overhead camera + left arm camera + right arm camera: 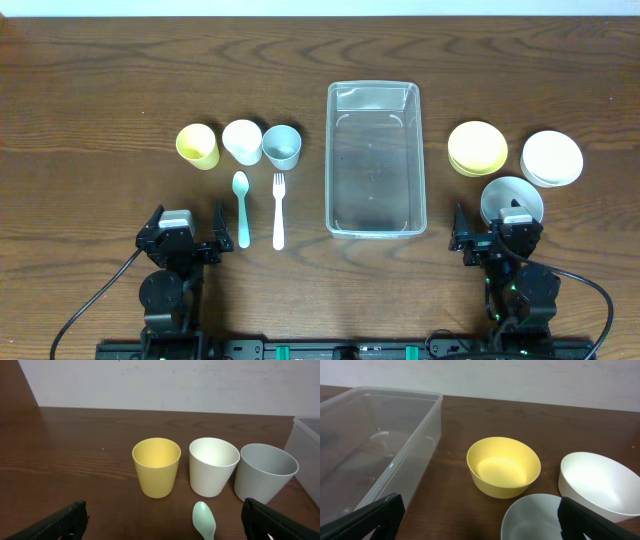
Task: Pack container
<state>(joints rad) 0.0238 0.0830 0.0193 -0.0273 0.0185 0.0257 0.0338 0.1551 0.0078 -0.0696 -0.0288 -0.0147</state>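
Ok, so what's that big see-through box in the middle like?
The large clear plastic rectangular tub has rounded corners and a raised rim. It stands upright and open, with nothing inside, in the middle of the brown wooden table. A small grey-blue cup stands apart on its left, a round yellow bowl apart on its right; nothing else touches it.

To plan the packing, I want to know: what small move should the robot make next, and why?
Probably advance the right gripper toward the small round grey bowl: it lies closest ahead of the open fingers, and the large clear plastic tub beside it is empty.
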